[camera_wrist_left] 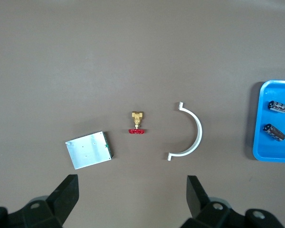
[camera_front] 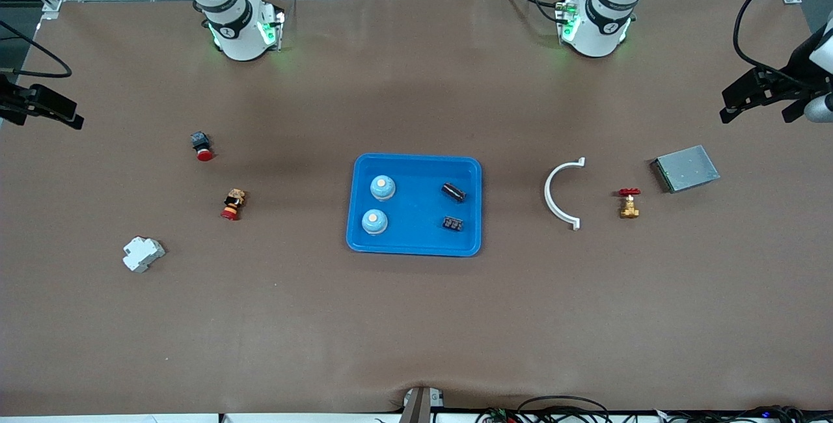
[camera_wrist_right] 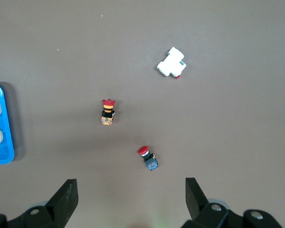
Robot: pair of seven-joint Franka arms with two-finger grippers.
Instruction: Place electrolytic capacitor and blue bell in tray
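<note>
Sitting in the middle of the brown worktop [camera_front: 416,332] is the bright-blue tray [camera_front: 416,244], and everything the job calls for is already inside it. Two blue bells share the half toward the right arm's end: one blue bell [camera_front: 382,187] farther from the front camera, the other bell [camera_front: 374,221] nearer to it, both upright with a pale button on top. Toward the left arm's end of the tray lie two dark capacitors on their sides: one electrolytic capacitor [camera_front: 453,191] farther from the camera, the second capacitor [camera_front: 453,222] nearer. None of the four touch each other.

Outside the tray, toward the left arm's end, a white half-ring clamp [camera_front: 561,193] lies flat with its open side facing away from the tray. Just beside it stands a small brass valve [camera_front: 628,204] with a red handle, and next to that, a little farther from the camera, a flat grey metal box [camera_front: 685,168].

Toward the right arm's end lie a red push button with a dark blue body [camera_front: 202,146], then, nearer the camera, a red button with an orange-and-black body [camera_front: 232,204], and nearest of all a white breaker-like block [camera_front: 142,254].

The left end effector [camera_wrist_left: 133,194] hangs high over the valve and box end of the worktop, jaws spread wide and holding nothing. The right end effector [camera_wrist_right: 131,194] hangs over the push buttons, likewise wide open and empty.
</note>
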